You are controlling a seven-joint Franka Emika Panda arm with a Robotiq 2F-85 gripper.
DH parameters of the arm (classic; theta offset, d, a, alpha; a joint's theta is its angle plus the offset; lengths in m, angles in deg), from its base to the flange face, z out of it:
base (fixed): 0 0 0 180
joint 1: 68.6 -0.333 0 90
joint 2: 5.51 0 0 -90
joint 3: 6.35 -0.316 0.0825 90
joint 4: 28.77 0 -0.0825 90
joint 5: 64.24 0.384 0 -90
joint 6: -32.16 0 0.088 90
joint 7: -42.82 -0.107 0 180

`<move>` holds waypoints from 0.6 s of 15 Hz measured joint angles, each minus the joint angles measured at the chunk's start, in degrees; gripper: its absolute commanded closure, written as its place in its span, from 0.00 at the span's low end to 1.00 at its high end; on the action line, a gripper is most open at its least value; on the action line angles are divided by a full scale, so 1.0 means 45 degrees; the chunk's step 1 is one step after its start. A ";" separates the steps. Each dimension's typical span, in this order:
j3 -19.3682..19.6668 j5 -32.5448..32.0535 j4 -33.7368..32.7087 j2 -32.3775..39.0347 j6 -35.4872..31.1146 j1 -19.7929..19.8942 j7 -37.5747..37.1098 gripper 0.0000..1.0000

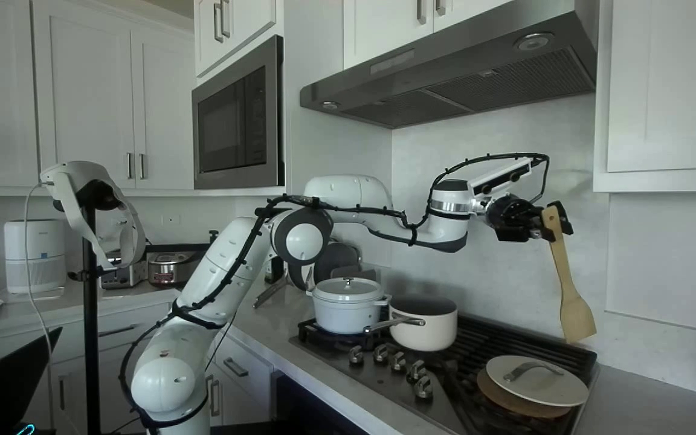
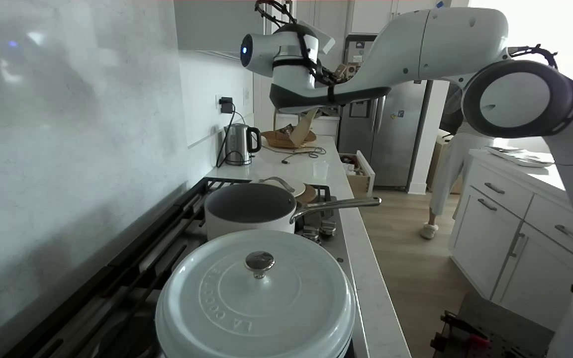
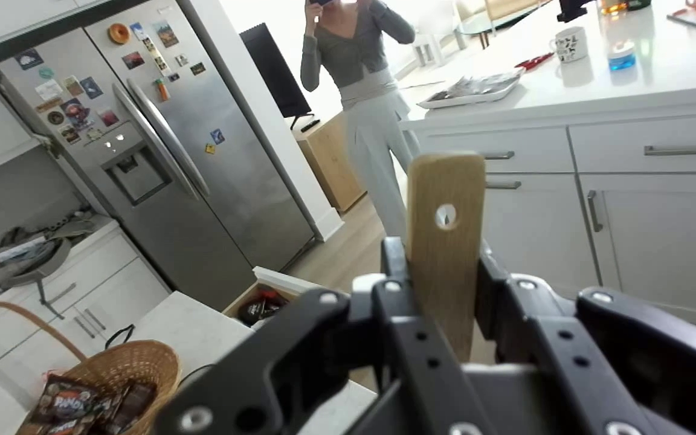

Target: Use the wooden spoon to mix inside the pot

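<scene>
Tool (image 3: 443, 272): black and two-fingered, clamped on the handle of a wooden spatula (image 1: 566, 284); in the wrist view the handle's holed end pokes out past the grip.
Wooden spatula: apparently the task's "spoon", though its working end is a flat blade. It hangs in the air, blade down and slightly tilted, well apart from the saucepan (image 1: 435, 335).
Saucepan: off-white, metal-handled, uncovered on the gas stovetop (image 1: 393, 386); likely the pot meant for mixing. Its grey inside shows in an exterior view, but no contents can be made out.
Dutch oven (image 1: 339, 314): pale, covered, just beside the saucepan.
Loose lid (image 1: 547, 389): off-white, lying on a round brown board (image 1: 508, 403) at the stovetop's far end from the Dutch oven; probably the saucepan's.
Mixing, done: spatula gripped, saucepan uncovered. Whether any stirring has taken place cannot be told.
Mixing, left: if stirring is to come, the blade must be carried over the saucepan, lowered inside and moved around.
</scene>
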 measured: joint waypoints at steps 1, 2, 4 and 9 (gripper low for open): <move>-0.0026 -0.0095 -0.0092 0.0031 -0.0002 -0.0132 0.0095 0.93; -0.0042 -0.0174 -0.0147 0.0032 -0.0008 -0.0264 0.0113 0.93; -0.0059 -0.0277 -0.0278 0.0020 -0.0010 -0.0545 0.0120 0.93; -0.0330 -0.0329 -0.0400 -0.0140 -0.0015 -0.1018 0.0145 0.93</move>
